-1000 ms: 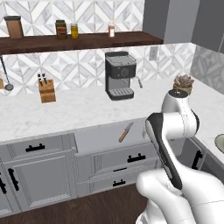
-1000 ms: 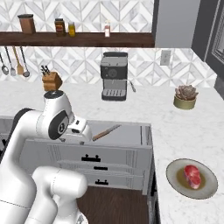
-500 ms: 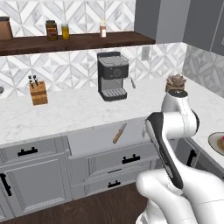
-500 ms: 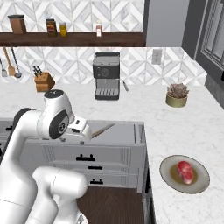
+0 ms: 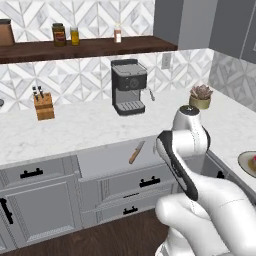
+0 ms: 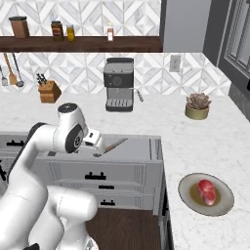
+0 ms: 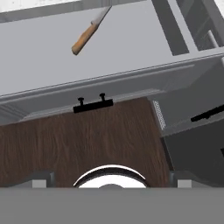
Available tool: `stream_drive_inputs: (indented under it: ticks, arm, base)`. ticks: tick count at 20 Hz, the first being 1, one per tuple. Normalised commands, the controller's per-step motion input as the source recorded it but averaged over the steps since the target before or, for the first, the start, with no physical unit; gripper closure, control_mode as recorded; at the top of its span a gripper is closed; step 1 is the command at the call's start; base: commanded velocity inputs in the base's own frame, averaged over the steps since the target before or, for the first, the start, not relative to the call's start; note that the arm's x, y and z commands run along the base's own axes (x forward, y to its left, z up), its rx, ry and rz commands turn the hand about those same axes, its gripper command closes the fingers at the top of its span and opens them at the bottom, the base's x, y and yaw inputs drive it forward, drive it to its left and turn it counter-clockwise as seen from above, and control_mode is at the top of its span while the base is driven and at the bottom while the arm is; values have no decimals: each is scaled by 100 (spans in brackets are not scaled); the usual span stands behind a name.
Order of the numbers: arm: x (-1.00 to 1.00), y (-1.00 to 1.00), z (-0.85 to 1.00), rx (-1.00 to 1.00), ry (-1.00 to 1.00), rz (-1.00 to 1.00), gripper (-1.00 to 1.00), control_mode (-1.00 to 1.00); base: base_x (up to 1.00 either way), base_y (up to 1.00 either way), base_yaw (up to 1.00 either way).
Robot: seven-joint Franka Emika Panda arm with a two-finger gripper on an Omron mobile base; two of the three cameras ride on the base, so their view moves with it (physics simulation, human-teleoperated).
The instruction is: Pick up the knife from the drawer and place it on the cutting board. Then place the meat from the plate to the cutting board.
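The wide grey drawer [image 5: 107, 159] stands pulled out under the counter. In it lies the knife [image 5: 136, 152], with a brown wooden handle and a short grey blade. The hand view looks down on the knife [image 7: 89, 31] on the drawer floor [image 7: 131, 48], above the front's black handle [image 7: 92, 105]. My gripper [image 7: 112, 180] hangs open and empty in front of the drawer, over the wood floor. In the right base view the hand partly covers the knife [image 6: 116, 144]. The red meat [image 6: 206, 191] lies on the plate [image 6: 222, 205] on the right counter. The cutting board is out of view.
A coffee machine [image 5: 129, 92], a knife block [image 5: 44, 105] and a potted plant [image 5: 200, 96] stand on the marble counter. Jars line the wooden shelf [image 5: 90, 47]. Closed drawers [image 5: 135, 192] and a cabinet door [image 5: 37, 207] lie below; the counter turns a corner at the right.
The base has driven a little, so the whole scene slid left and the plate's edge now shows at the right of the left base view. The gripper has stayed open.
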Motion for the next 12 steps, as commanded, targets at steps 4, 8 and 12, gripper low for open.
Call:
stream_drive_inputs:
  ticks: [4,8,12]
  arm:
    - [74,14,-54,0,4,14,-100,-100]
    - [88,9,-46,0,14,14,-100,-100]
    - [75,12,-41,-1,12,5,-100,-100]
  base:
    - [0,0,0]
    - [0,0,0]
    - [0,0,0]
